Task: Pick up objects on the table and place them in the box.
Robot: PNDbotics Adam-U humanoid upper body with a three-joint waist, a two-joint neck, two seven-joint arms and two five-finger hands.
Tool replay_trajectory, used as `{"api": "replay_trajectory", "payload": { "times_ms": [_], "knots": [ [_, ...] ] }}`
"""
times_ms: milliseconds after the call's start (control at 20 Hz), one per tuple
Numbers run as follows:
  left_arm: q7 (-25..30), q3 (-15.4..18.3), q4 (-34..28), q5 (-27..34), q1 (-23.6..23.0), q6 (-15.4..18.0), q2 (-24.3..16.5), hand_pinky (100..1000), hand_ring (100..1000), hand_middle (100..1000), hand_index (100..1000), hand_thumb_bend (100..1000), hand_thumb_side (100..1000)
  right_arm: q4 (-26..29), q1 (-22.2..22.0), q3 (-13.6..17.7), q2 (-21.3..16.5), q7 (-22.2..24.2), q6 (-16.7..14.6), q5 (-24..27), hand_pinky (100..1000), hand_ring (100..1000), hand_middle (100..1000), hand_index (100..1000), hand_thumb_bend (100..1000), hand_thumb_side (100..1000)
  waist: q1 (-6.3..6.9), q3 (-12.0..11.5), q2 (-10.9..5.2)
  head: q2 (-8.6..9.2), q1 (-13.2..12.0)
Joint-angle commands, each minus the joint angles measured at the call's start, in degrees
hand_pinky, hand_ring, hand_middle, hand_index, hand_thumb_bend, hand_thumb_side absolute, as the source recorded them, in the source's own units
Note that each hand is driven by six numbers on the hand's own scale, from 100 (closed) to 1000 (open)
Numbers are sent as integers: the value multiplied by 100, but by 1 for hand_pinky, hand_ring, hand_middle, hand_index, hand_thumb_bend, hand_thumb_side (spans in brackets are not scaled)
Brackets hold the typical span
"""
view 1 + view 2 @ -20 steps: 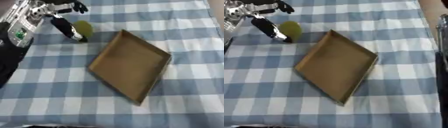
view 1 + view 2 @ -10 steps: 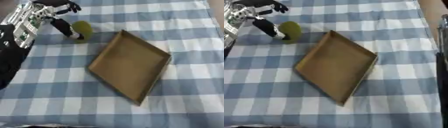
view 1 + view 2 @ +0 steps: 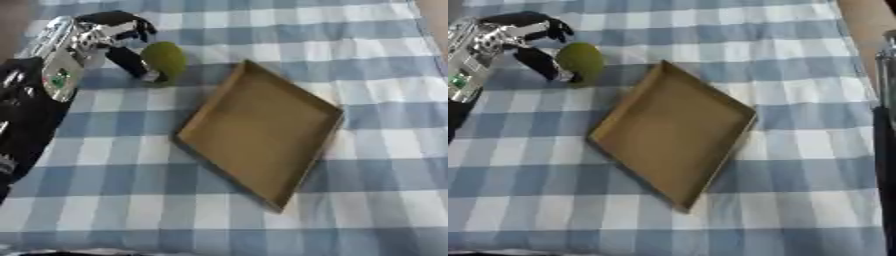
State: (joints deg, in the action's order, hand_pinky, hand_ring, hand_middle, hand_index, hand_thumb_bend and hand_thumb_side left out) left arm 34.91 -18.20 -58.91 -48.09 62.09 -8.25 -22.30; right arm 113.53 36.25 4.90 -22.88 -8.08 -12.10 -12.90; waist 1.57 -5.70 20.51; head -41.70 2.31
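Green fruit (image 3: 164, 59) on the checked tablecloth (image 3: 367, 45), just beyond the far-left side of the shallow brown box (image 3: 262, 132) and a little apart from its rim. Box empty, turned like a diamond, one side toward the fruit.

Left hand (image 3: 112, 37) right against the fruit on the side away from the box: thumb or a dark finger (image 3: 133, 63) down along the fruit's left flank, apparently touching it, other fingers curled above and behind the top. Partly closed round the fruit, then, but not plainly lifting it; fruit seemingly on the cloth. Whether the far-side fingers actually meet the skin: cannot tell.

Fruit roughly round, which suits a wrap from the side. From the hand, fruit lies box-ward, so the carry likely runs onward in the same direction, over the near rim and into the tray.

Right hand not to be made out; only a dark upright strip (image 3: 883, 125) at the right edge of the right eye view, well off from the box. Left hand by far the nearer.

A small green patch on the silver forearm (image 3: 59, 79); no legible writing, brand or label anywhere.
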Motion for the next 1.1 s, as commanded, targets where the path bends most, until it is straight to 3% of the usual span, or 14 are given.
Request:
{"api": "replay_trajectory", "payload": {
  "times_ms": [50,450,650,850,1100],
  "knots": [
    [32,87,44,-39,144,73,-31,910,852,736,901,541,391,106,85,16,-58,1,-6,44,900,903,616,835,100,535,-19,10,-109,61,-27],
    [-56,115,218,-51,146,168,74,862,773,659,859,343,341,106,111,10,-29,0,-11,53,901,903,616,836,100,536,-28,41,-103,79,-52],
    [-139,105,152,-39,137,184,65,790,680,570,787,109,236,106,107,11,-31,-5,-8,54,901,904,616,836,100,536,-21,38,-110,57,-45],
    [-254,74,-35,-68,137,114,19,689,593,527,740,100,157,106,99,11,-38,-6,-6,55,901,903,616,836,100,536,-13,27,-121,45,-34],
    [-621,27,-758,168,101,117,-125,566,520,457,672,100,254,106,101,25,-45,-19,-3,64,900,903,618,836,100,537,-30,-46,-138,23,-18]
  ]
}}
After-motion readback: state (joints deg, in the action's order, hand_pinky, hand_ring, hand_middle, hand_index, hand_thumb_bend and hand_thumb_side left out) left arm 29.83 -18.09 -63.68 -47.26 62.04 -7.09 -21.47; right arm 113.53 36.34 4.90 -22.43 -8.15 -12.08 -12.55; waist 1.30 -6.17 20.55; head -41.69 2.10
